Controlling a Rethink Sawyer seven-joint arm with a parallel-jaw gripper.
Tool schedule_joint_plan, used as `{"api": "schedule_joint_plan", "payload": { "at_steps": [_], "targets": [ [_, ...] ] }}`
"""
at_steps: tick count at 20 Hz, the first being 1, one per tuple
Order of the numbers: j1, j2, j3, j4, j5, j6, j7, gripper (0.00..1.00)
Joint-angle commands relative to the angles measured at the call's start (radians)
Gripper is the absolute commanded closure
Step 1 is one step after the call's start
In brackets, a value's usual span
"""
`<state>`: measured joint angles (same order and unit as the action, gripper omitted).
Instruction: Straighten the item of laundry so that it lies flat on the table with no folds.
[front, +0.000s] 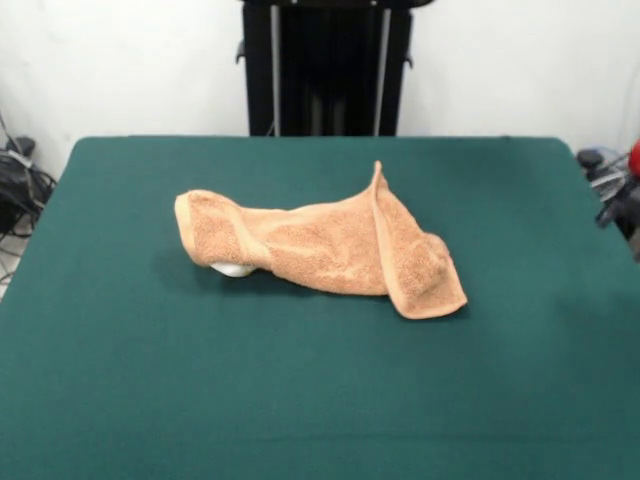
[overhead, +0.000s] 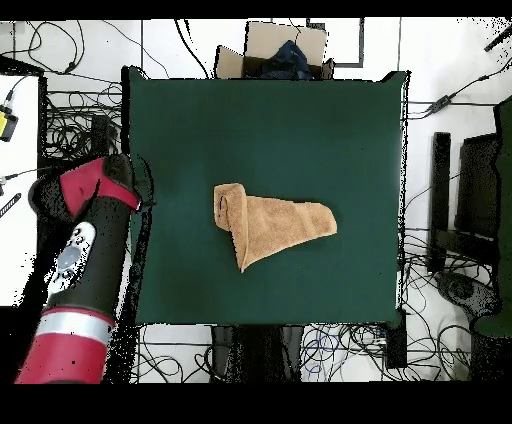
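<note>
Dark green felt covers the table (front: 120, 380), which fills most of the front view below a white wall and the robot's black pedestal (front: 325, 65). Near the middle of the tabletop lies the orange-tan terry towel (front: 320, 245), bunched and folded over itself rather than spread out. In the front view one end is rolled into a rounded hump at the left, with a small white tag (front: 232, 268) peeking out beneath it; a ridge of cloth stands up toward the right, and a flap with a woven border band falls down to a corner nearest the camera. From overhead the towel (overhead: 272, 224) reads as a rough wedge, well apart from every table edge. The red and black arm (overhead: 88, 255) hangs off the table's side in the overhead view, above tangled cables on the floor. Its gripper does not show, so the state of the jaws cannot be told. A cardboard box (overhead: 268, 48) sits beyond the table's near edge.
</note>
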<state>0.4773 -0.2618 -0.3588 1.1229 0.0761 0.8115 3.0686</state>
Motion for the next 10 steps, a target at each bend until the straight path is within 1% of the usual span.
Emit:
{"api": "schedule_joint_plan", "payload": {
  "at_steps": [1,2,3,4,5,6,7,8,10],
  "targets": [
    [-0.277,-0.047,0.3,0.21,-0.069,-0.316,-0.352,0.0],
    [-0.309,-0.063,0.339,0.233,-0.086,-0.342,-0.393,0.0],
    [-0.326,-0.073,0.356,0.243,-0.094,-0.344,-0.405,0.0],
    [-0.365,-0.087,0.402,0.269,-0.106,-0.369,-0.449,0.0],
    [-0.385,-0.093,0.421,0.276,-0.119,-0.378,-0.465,0.0],
    [-0.437,-0.102,0.484,0.305,-0.136,-0.413,-0.515,0.0],
    [-0.457,-0.105,0.505,0.314,-0.149,-0.419,-0.529,0.0],
    [-0.497,-0.113,0.549,0.338,-0.158,-0.429,-0.56,0.0],
    [-0.536,-0.123,0.588,0.362,-0.179,-0.439,-0.585,0.0]
  ]
}}
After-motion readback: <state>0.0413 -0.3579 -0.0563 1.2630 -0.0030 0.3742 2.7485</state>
